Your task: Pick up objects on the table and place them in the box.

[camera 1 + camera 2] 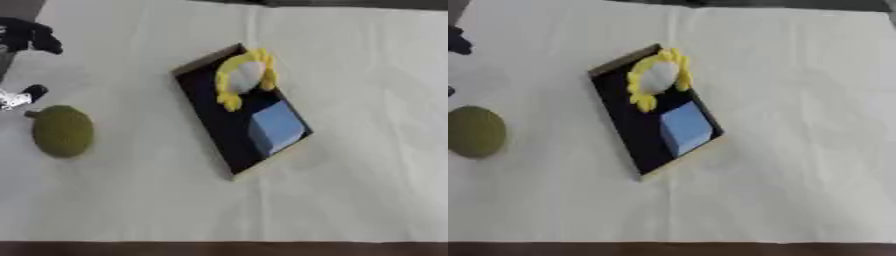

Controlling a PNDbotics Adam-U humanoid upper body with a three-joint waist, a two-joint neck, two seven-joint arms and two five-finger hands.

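Note:
A shallow black box (220, 134) with a tan rim lies askew in the middle of the white cloth. Inside it are a yellow-and-white ring-shaped thing (245, 76) at the far end and a light blue block (277, 126) at the near end. A round olive-green fruit-like object (63, 131) with a short stem lies on the cloth to the left of the box. My left hand (26, 37) shows only in part at the upper left edge, black, its fingers spread apart and holding nothing, just above and behind the green object. My right hand is out of sight.
The white cloth (367, 165) covers the table. A dark table edge (224, 248) runs along the bottom, and another dark strip lies past the cloth's far edge.

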